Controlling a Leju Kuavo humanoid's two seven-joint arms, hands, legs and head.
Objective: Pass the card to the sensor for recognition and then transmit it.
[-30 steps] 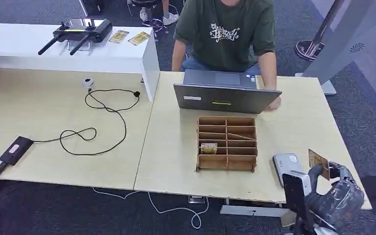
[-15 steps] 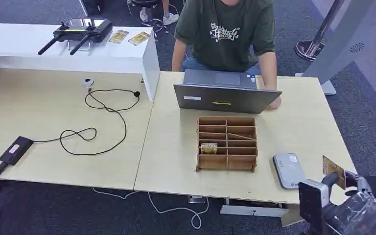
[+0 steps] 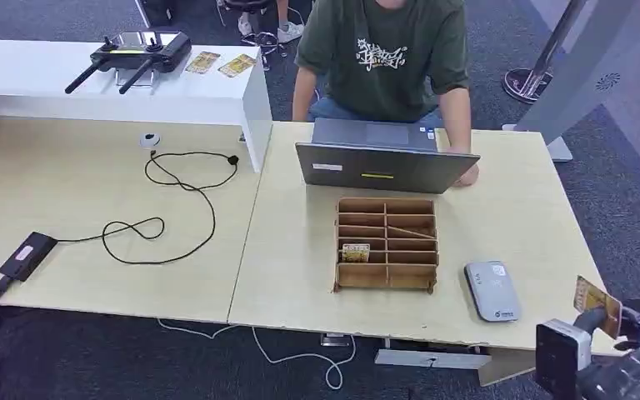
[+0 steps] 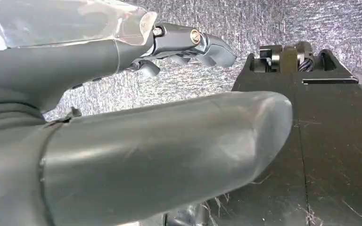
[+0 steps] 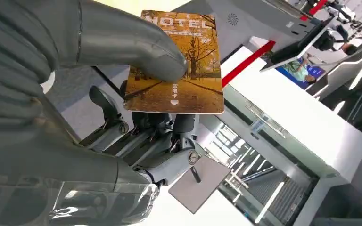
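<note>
Your right hand (image 3: 625,333) pinches the card (image 5: 176,61) between thumb and fingers (image 5: 136,136), holding it beside the sensor (image 3: 492,290), apart from it. Your left hand (image 4: 122,141) holds nothing, fingers loosely extended.

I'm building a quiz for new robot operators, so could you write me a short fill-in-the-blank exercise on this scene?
1. The right hand holds a ____ between thumb and fingers.
2. The grey sensor lies on the table beside the wooden ____.
3. Behind the wooden organizer stands a grey ____.
4. The word printed atop the card reads ____.

Missing words: card; organizer; laptop; HOTEL
</note>
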